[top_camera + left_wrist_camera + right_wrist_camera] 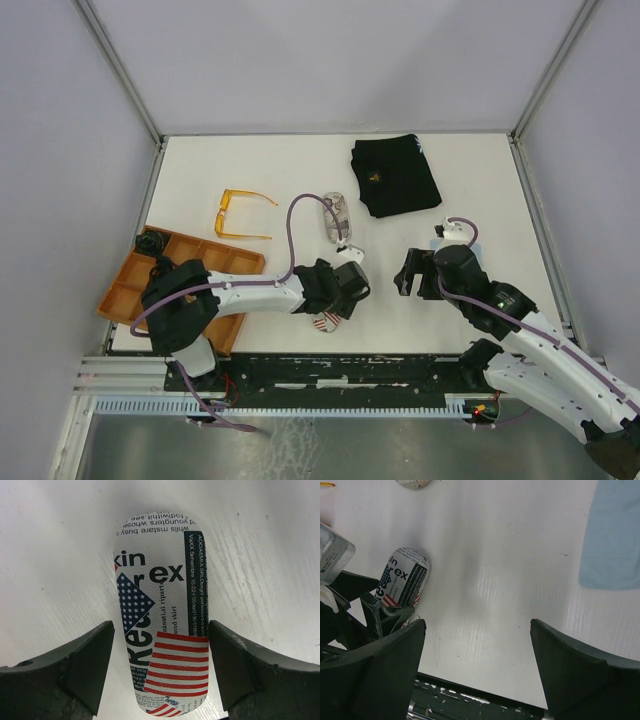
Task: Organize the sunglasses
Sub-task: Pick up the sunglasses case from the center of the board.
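- The left gripper (160, 630) hangs just over the table (270, 555) with its jaws wide. Its fingers (85, 665) flank the near half of the flag-printed case (160, 595). The gaps are slim, and I cannot tell whether either pad touches the shell.
- Nothing is held yet; the case lies flat on the table.
- The right gripper (477, 625) is spread wide and empty over bare table, with a blue cloth (615, 535) beside it and the case off to its left.
- The orange pair (240, 213) lies arms open on the table beyond the tray (225, 258), well apart from both grippers. A second case (335, 215) lies near it. I cannot find the white pair in any view.
- The step looks like taking the case, likely to house a pair.
- To do it well, keep the case centred so both pads meet it together; otherwise one pad will push it sideways. Squeeze across the narrow width.
- The shell looks smooth and rounded and may squirt out. A hold near one end may also let it droop, so a bite nearer the middle would be safer.
- Lift straight up, clear of the right arm.
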Available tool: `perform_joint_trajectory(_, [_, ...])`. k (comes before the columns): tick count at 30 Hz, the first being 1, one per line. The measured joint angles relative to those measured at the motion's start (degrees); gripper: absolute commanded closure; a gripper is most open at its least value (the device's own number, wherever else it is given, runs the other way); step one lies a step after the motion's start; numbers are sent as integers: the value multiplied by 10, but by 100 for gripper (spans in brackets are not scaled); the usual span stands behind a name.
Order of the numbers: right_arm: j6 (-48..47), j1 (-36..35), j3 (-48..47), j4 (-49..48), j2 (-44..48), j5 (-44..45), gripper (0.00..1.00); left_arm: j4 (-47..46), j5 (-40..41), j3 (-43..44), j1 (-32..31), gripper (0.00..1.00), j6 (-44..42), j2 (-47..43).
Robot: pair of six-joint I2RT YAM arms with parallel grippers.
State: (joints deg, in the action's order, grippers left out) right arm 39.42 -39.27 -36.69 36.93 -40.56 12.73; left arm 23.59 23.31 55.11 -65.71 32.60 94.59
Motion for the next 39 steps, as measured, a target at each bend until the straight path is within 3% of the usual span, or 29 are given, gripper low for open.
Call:
perform_joint_trajectory(5, [0, 0, 1, 0, 0, 0, 6, 1, -6, 0, 0, 20, 0, 5])
perform_joint_trajectory(18, [0, 0, 1, 0, 3, 0, 6, 8, -10, 11, 0, 53, -1, 5])
perform_joint_trajectory(20, [0, 0, 1, 0, 5, 0, 6, 8, -10, 13, 0, 64, -1, 5])
perform_joint_trajectory(24, [2, 0, 1, 0, 17, 3, 6, 8, -10, 13, 0, 96, -1, -10])
perform_joint_trajectory(29, [9, 0, 5, -9, 56, 4, 6, -16, -22, -5, 9, 97, -1, -96])
perform_joint_trajectory(39, [28, 0, 38, -134, 136, -68, 5, -169, -89, -126, 54, 97, 25, -342])
